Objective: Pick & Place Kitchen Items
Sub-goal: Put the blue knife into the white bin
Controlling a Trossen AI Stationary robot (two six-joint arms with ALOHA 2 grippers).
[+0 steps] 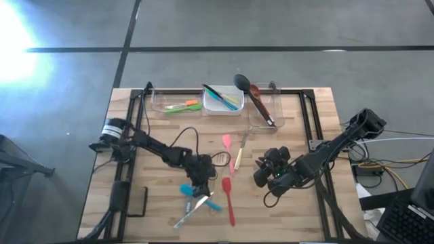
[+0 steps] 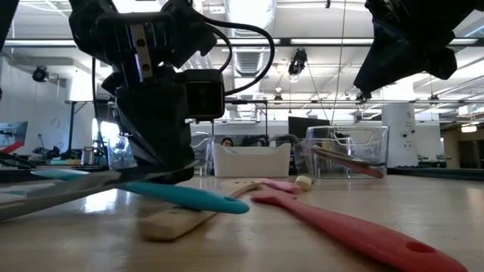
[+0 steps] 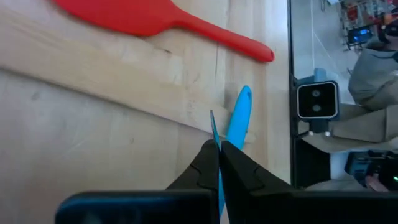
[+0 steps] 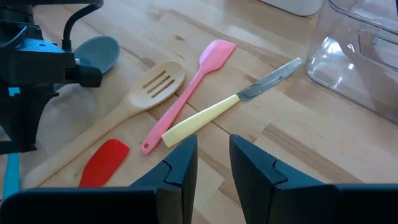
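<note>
Left hand (image 1: 200, 183): low over the front middle of the desk, fingers (image 3: 208, 163) pressed together just over the blue spatula (image 3: 237, 121).
Blue spatula: flat on the wood, lying on the grey utensil (image 1: 192, 211), handle reaching toward the desk's front edge.
Red spatula (image 1: 228, 196): just right of the left hand, flat on the desk (image 1: 298, 210), handle toward the front.
Right hand (image 1: 266, 172): hanging above the desk right of centre, fingers (image 4: 181, 163) a little apart, nothing between them.
Pink spatula (image 4: 189, 92): in the middle of the desk, lying beside the wooden slotted spoon (image 4: 118, 115).
Yellow-handled knife (image 4: 227, 106): just beside the pink spatula, blade pointing toward the clear tub (image 1: 266, 108) at the back right.
Clear tub at back right: holding the black ladle (image 1: 243, 83) and a brown-handled utensil (image 1: 258, 98), both sticking out over the rim.
White tub (image 1: 222, 99): back centre, with several slim utensils inside, colours hard to tell apart.
Clear tub at back left (image 1: 175, 100): holding green and orange utensils (image 1: 184, 105).
</note>
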